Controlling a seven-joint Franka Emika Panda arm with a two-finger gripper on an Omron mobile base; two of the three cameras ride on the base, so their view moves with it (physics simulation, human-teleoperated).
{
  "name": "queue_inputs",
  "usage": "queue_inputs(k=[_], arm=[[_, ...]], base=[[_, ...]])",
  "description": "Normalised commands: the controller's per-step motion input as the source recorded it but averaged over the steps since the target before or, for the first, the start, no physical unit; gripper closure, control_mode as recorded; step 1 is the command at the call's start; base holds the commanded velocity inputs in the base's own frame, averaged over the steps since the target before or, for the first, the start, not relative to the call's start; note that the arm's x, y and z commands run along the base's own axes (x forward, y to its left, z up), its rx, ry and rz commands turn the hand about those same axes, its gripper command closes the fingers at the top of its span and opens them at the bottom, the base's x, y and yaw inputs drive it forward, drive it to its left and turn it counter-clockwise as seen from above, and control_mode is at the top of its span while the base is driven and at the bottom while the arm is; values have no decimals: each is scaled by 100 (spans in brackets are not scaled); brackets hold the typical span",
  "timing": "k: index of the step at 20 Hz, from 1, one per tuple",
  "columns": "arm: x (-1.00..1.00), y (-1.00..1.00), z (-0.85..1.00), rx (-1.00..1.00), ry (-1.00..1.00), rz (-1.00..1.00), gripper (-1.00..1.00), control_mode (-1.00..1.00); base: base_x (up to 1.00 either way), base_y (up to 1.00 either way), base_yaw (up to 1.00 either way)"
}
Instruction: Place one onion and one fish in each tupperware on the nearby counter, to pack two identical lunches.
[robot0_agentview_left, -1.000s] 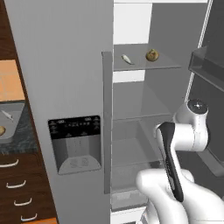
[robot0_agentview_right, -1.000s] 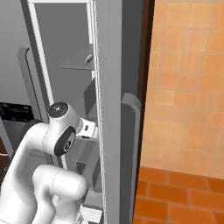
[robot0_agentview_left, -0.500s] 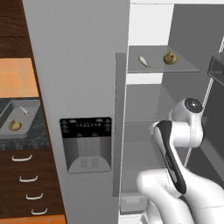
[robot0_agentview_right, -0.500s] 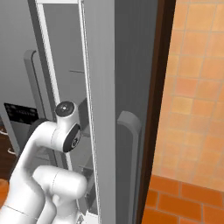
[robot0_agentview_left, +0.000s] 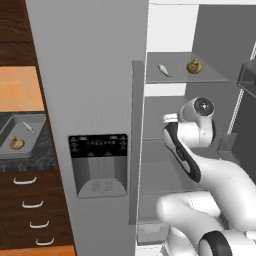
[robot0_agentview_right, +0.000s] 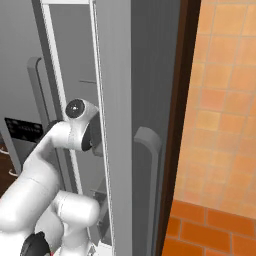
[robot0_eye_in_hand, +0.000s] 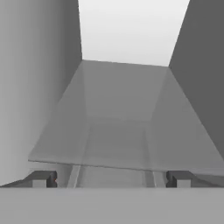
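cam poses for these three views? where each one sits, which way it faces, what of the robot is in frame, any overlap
Left base view: behind the arm's left, facing the open fridge; onion and fish on a shelf, tupperware on the counter at left; arm lower right.
Right base view: behind the arm's right, along the fridge door's edge; arm lower left.
Hand view: looks into the fridge over a glass shelf; open gripper at bottom.
Shared: both base views show the arm and fridge.

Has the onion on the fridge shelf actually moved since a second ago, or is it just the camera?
No. The onion sits beside the fish on the same glass shelf as before; the whole left base view shifted because the base drove.
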Motion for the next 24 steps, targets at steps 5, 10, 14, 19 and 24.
queue_inputs(k=[5, 10, 14, 19, 24], arm=[[83, -12, 99, 9, -15, -24, -100, -100], [31, -51, 98, 32, -7, -13, -100, -100], [14, -36, 83, 32, -2, -2, -100, -100], [52, -9, 44, 0, 0, -4, -100, -100], [60, -7, 8, -15, 3, -10, -100, -100]], base=[[0, 0, 0], [0, 0, 0], [0, 0, 0], [0, 0, 0], [0, 0, 0]])
